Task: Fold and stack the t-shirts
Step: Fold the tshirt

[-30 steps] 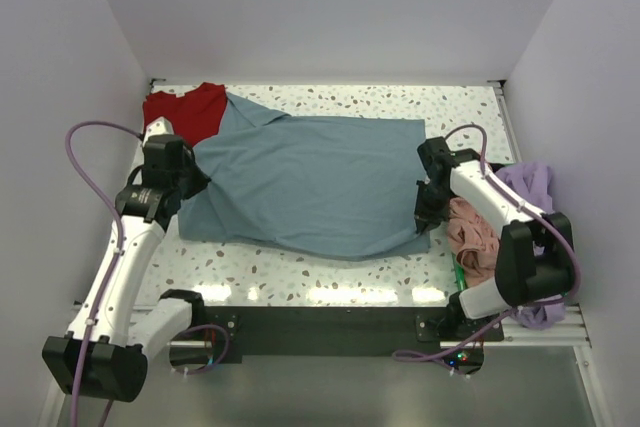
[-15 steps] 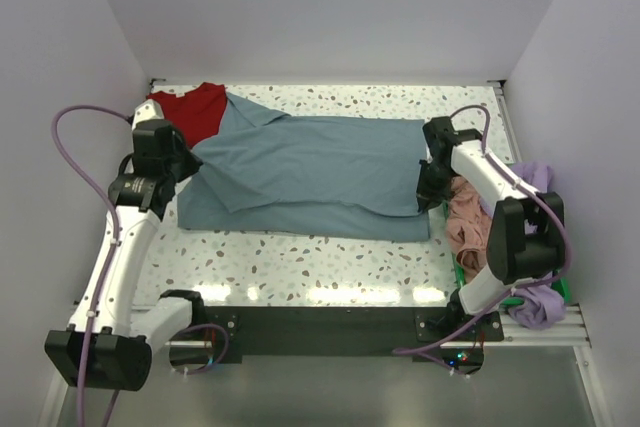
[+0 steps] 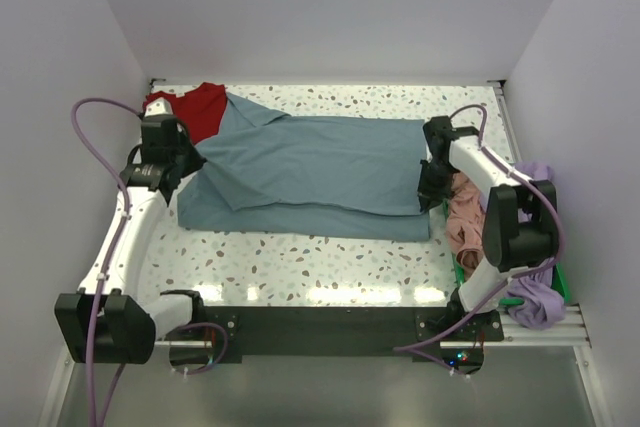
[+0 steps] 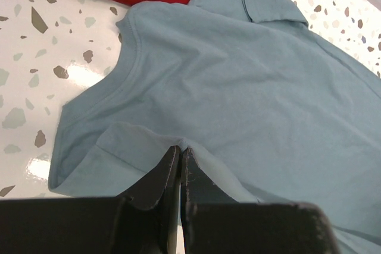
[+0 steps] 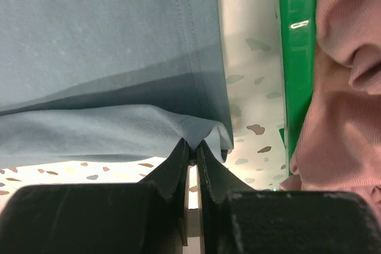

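Observation:
The slate-blue t-shirt (image 3: pixel 320 172) lies spread across the table, its near long edge folded up over the middle. My left gripper (image 3: pixel 190 162) is shut on the shirt's left end by the collar; the left wrist view shows cloth (image 4: pixel 238 87) pinched at the tips (image 4: pixel 180 149). My right gripper (image 3: pixel 428 199) is shut on the shirt's right hem, which is pinched and lifted in the right wrist view (image 5: pixel 194 144). A red t-shirt (image 3: pixel 190 109) lies at the back left, partly under the blue one. Salmon-pink (image 3: pixel 468 225) and lavender (image 3: pixel 535 182) shirts lie at the right.
A green bin (image 5: pixel 296 57) holds the salmon-pink shirt (image 5: pixel 345 87) just right of my right gripper. White walls close in the table on the left, back and right. Purple cables loop from both arms. Speckled tabletop (image 3: pixel 300 262) shows near the front.
Both grippers have carried the blue shirt's near edge toward the back, folding it over the middle. The left arm has moved back; the right arm has drawn further back.

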Controlling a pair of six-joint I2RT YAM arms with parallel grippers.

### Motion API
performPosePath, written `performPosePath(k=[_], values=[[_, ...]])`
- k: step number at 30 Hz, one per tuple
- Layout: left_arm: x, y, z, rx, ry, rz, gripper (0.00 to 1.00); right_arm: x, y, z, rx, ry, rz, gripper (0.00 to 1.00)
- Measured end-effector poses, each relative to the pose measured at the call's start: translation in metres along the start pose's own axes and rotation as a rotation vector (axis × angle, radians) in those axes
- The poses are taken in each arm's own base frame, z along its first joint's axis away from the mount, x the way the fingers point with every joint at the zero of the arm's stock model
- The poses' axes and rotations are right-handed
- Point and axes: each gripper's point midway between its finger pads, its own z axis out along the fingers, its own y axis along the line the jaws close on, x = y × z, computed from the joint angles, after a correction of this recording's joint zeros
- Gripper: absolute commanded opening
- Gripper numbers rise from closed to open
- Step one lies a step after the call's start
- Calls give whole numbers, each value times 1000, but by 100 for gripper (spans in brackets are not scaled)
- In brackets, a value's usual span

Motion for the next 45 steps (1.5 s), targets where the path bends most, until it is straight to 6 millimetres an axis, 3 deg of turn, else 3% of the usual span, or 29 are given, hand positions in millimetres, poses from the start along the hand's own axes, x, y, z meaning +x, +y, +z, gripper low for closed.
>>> performPosePath(k=[11,12,13,14,15,16,19,21,25,29,33,37,40,45], values=[[2,2,31,-6,28,-9,1,-12,1,5,8,-4,0,0],[3,2,34,-8,31,-9,11,-14,2,6,8,-5,-1,0],[4,3,37,-10,35,-8,36,-16,3,6,8,-8,-1,5],[4,3,41,-10,37,2,49,-18,4,6,8,-11,-2,11],[4,2,44,-10,38,5,60,-21,5,5,7,-14,-3,27],[4,2,47,-11,41,12,78,-25,7,3,4,-21,-1,34],[-2,-1,52,-13,42,14,89,-38,13,-7,-23,-58,-22,52],[-11,-6,52,-3,23,12,91,-48,18,-17,-44,-93,-38,61],[-15,-7,45,10,-5,13,92,-56,20,-41,-80,-167,-62,63],[14,14,37,-8,27,25,88,-41,16,-59,-120,-222,-72,63],[59,60,33,-90,114,13,84,-4,2,-44,-110,-165,-75,59],[88,93,30,-161,182,3,76,31,-9,-15,-85,-58,-76,55],[98,100,29,-171,206,2,75,44,-14,-4,-73,-19,-73,52],[103,99,31,-163,231,4,74,44,-14,2,-75,-29,-72,51]])
